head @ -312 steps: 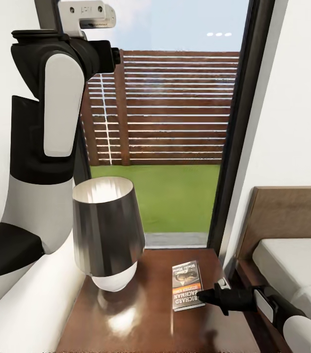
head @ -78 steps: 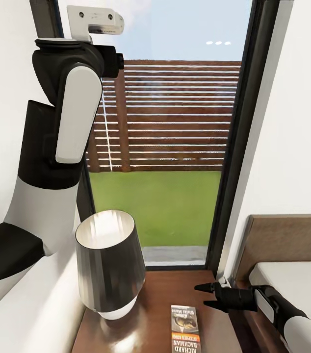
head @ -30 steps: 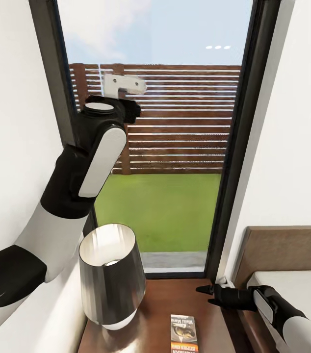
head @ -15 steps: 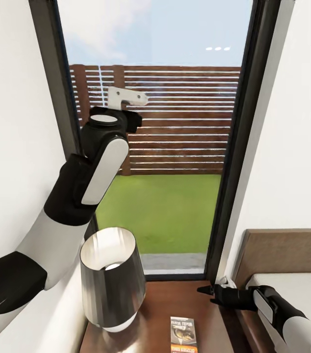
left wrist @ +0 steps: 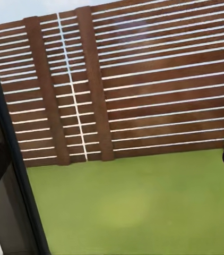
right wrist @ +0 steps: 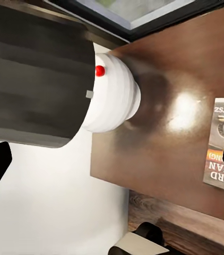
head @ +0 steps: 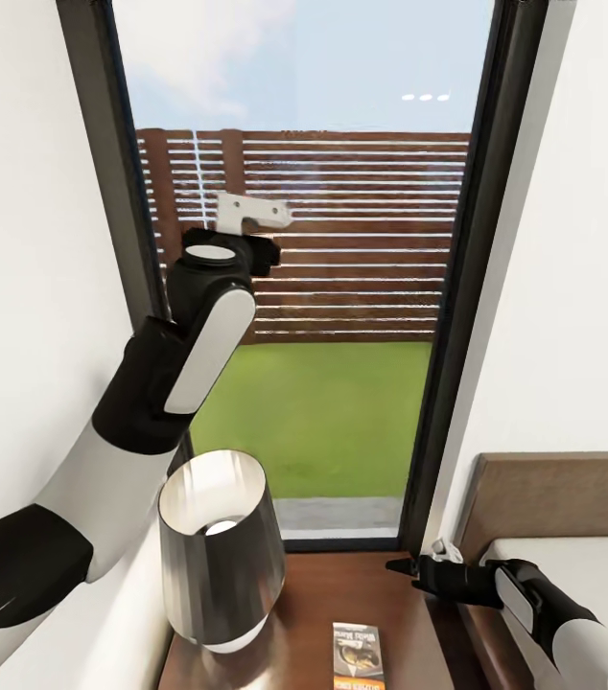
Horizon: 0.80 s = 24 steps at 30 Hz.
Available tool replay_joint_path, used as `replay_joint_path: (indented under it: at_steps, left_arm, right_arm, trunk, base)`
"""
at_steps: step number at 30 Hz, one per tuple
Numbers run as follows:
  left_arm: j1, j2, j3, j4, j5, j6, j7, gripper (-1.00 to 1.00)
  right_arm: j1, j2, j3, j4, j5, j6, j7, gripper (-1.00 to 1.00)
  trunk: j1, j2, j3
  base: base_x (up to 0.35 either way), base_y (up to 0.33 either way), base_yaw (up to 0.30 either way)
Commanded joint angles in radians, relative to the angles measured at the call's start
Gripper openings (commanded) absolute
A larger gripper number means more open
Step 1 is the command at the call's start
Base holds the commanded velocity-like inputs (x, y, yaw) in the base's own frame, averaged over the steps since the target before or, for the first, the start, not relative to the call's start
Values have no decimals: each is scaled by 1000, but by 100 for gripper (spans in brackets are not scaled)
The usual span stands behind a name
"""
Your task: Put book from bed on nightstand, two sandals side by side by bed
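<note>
A home bedroom. Beside the right gripper (head: 392, 565) stand a white-mattressed bed with brown wooden headboard (head: 558, 498) and a glossy reddish-brown nightstand (head: 314, 594) bearing a dark-shaded, white-based lamp (head: 218, 551). Beyond, a tall dark-framed window (head: 467, 287) overlooks a lawn.

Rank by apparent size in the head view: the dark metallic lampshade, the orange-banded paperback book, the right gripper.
1. Dark metallic lampshade, clearly largest.
2. Right gripper and orange-banded paperback book: look alike; the book is cut off by the frame edge, so unranked.

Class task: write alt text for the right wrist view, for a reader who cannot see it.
A glossy dark wooden nightstand seen from above holds a lamp with a dark shade, a white base and a small red button. The book, with an orange band on its cover, lies flat near the nightstand's edge, apart from the lamp.
</note>
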Motion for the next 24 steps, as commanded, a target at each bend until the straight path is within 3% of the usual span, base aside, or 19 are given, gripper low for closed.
replay_joint_path:
  at_steps: [1, 9, 16, 24]
  left_arm:
    - [4, 0, -1, 0, 9, 3, 10, 100]
    - [46, -1, -3, 0, 9, 3, 10, 100]
    - [88, -1, -3, 0, 9, 3, 13, 100]
    - [109, 1, -3, 0, 8, 3, 15, 100]
  right_arm:
    - [-1, -1, 7, -1, -10, 6, -1, 100]
    - [0, -1, 8, 0, -10, 4, -5, 100]
    - [0, 6, 9, 1, -9, 1, -52, 100]
    - [0, 11, 9, 1, -9, -40, -77, 100]
  trunk:
    - [-4, 6, 2]
    - [-35, 62, 27]
    - [-61, 111, 49]
    - [-92, 167, 74]
  base:
    - [0, 0, 0]
    - [0, 0, 0]
    - [0, 0, 0]
    - [0, 0, 0]
